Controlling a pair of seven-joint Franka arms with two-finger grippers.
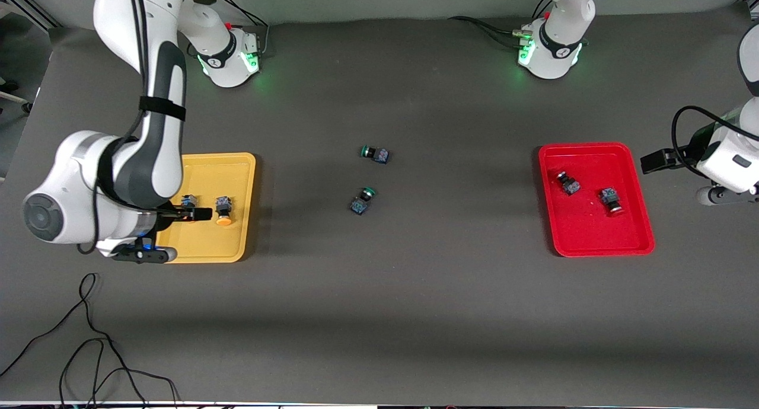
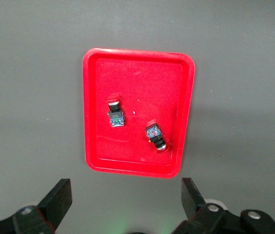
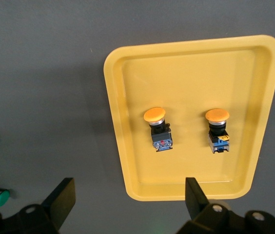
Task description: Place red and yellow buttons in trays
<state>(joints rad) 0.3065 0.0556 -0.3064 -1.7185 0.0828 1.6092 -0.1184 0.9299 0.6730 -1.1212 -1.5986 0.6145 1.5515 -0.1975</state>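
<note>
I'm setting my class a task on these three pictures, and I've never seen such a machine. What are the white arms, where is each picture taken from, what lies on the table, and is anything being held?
The white arms are two robots, each ending in a two-finger gripper. The big picture looks down from a high camera facing them; the other two come from cameras on the arms' wrists.

The right gripper hangs over the yellow tray, fingers open and empty; two yellow buttons lie in that tray. The left gripper, also open and empty, is beside the red tray, which holds two red buttons.

Two green buttons lie on the bare table midway between the trays. Nothing is held. A loose black cable lies near the front camera.
</note>
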